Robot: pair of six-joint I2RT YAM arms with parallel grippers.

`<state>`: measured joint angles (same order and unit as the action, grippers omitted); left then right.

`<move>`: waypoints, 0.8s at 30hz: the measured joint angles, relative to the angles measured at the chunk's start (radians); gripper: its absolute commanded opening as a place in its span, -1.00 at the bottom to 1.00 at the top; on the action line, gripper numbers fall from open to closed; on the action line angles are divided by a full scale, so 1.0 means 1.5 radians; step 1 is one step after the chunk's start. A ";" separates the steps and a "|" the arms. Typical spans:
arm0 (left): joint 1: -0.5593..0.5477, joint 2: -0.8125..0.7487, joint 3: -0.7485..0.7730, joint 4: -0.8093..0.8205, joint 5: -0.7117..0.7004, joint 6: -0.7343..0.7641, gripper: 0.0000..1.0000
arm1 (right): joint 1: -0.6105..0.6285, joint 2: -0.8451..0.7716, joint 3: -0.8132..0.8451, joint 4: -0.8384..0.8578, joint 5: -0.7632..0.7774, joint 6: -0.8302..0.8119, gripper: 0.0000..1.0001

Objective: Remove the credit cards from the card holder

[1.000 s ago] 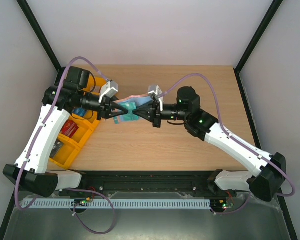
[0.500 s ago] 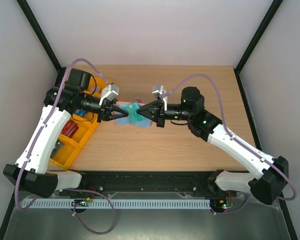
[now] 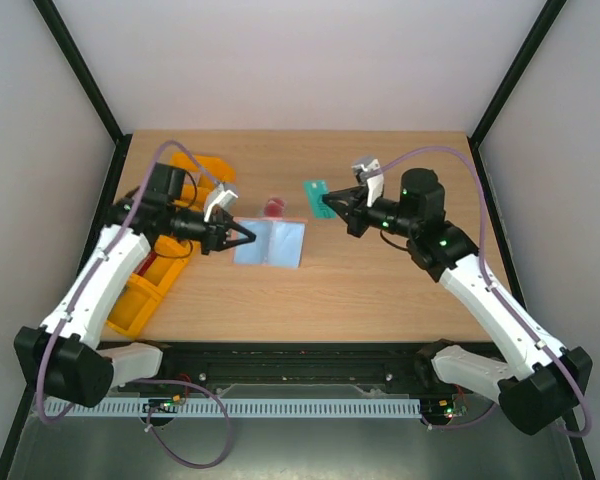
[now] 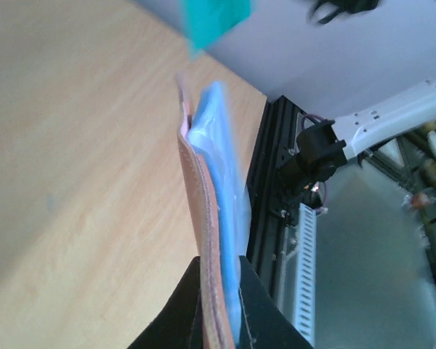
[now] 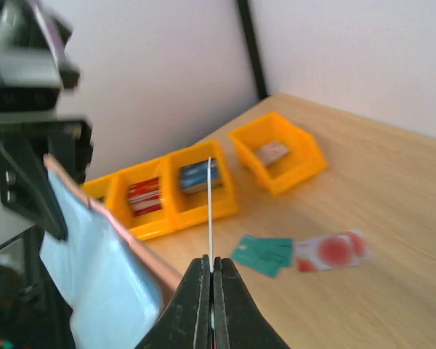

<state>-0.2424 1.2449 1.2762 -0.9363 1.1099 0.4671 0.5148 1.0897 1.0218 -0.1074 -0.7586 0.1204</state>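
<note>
- Both arms have drawn apart since the earlier frames, when their tips met over the card holder. My right arm has now swung off toward 2 o'clock and taken a card with it.
- My left gripper (image 3: 244, 236) has its fingers nipped tight on one edge of the card holder (image 3: 271, 243). The left wrist view shows the reddish-brown outside and the grey-blue inside pinched together between them.
- From above, the holder shows its grey-blue inside, left of centre and held up above the counter (image 3: 380, 290).
- My right gripper (image 3: 328, 204) is closed on a teal-green card (image 3: 316, 191), which sits at 1 o'clock from the holder and well apart from it. In the right wrist view I see this card only edge-on, as a thin pale line rising from between the fingers.
- A pale card with a red round mark (image 3: 273, 207) lies on the counter at 12 o'clock from the holder, just beyond its far edge.
- Just beside that pale card, the right wrist view shows a second teal card (image 5: 261, 254) flat on the wood. I cannot find it from above.
- Orange bins (image 3: 140, 290) with small items inside stand at 9 o'clock, along the left counter edge.
</note>
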 measured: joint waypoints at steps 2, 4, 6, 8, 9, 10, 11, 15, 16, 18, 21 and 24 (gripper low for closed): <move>-0.002 -0.014 -0.106 0.107 -0.007 -0.111 -0.95 | -0.021 -0.012 0.000 -0.022 0.028 0.000 -0.97; -0.011 -0.006 -0.216 0.203 -0.017 -0.215 -0.95 | -0.028 -0.016 0.008 -0.044 0.043 0.000 -0.97; -0.035 0.025 -0.330 0.306 -0.027 -0.328 -0.95 | -0.028 -0.013 0.018 -0.060 0.045 0.002 -0.97; -0.065 0.060 -0.401 0.374 -0.033 -0.418 -0.95 | -0.028 -0.009 0.023 -0.068 0.040 0.007 -0.97; -0.082 0.080 -0.426 0.406 -0.037 -0.460 -0.95 | -0.028 -0.008 0.023 -0.070 0.036 0.011 -0.97; -0.096 0.098 -0.440 0.435 -0.041 -0.499 -0.91 | -0.027 -0.007 0.023 -0.073 0.031 0.014 -0.97; -0.109 0.113 -0.448 0.460 -0.045 -0.526 -0.67 | -0.027 -0.005 0.023 -0.076 0.026 0.018 -0.97; -0.120 0.135 -0.461 0.517 -0.111 -0.581 0.70 | -0.017 0.003 0.023 -0.087 0.010 0.027 -0.97; -0.120 0.134 -0.463 0.519 -0.134 -0.582 0.93 | -0.013 0.004 0.023 -0.090 0.007 0.028 -0.97; -0.118 0.129 -0.465 0.513 -0.188 -0.575 0.98 | -0.003 0.007 0.024 -0.096 0.002 0.030 -0.97; -0.107 0.116 -0.454 0.487 -0.240 -0.549 0.98 | 0.011 0.010 0.026 -0.102 -0.004 0.030 -0.97; -0.089 0.091 -0.394 0.428 -0.284 -0.507 0.98 | 0.025 0.021 0.037 -0.111 -0.007 0.026 -0.97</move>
<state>-0.3763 1.3811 0.6846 -0.2943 0.6834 -0.2939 0.5526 1.1210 1.0771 -0.2741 -0.7696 0.1600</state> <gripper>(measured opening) 0.990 0.018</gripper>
